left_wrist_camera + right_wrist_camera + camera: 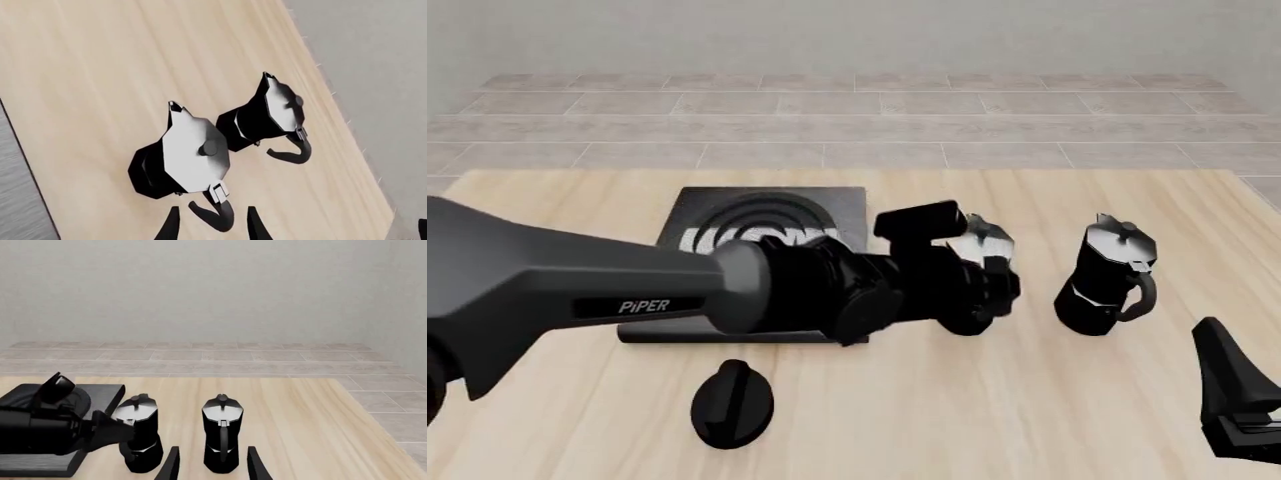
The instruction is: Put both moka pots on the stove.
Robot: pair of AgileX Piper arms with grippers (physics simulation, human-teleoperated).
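Two black moka pots with silvery lids stand side by side on the wooden table, right of the stove [822,205]. My left gripper [212,229] is open, its fingers on either side of the nearer moka pot's [190,155] curved handle, with gaps both sides. In the front view the left arm covers most of that pot [982,240]. The other moka pot [1108,275] stands free to its right. My right gripper [212,467] is open and empty near the table's front right, well short of that pot [222,432].
A black teardrop knob [731,403] lies on the table in front of the stove. The left arm [761,285] stretches across the stove's front part. The table's right edge [1257,205] runs well beyond the free pot.
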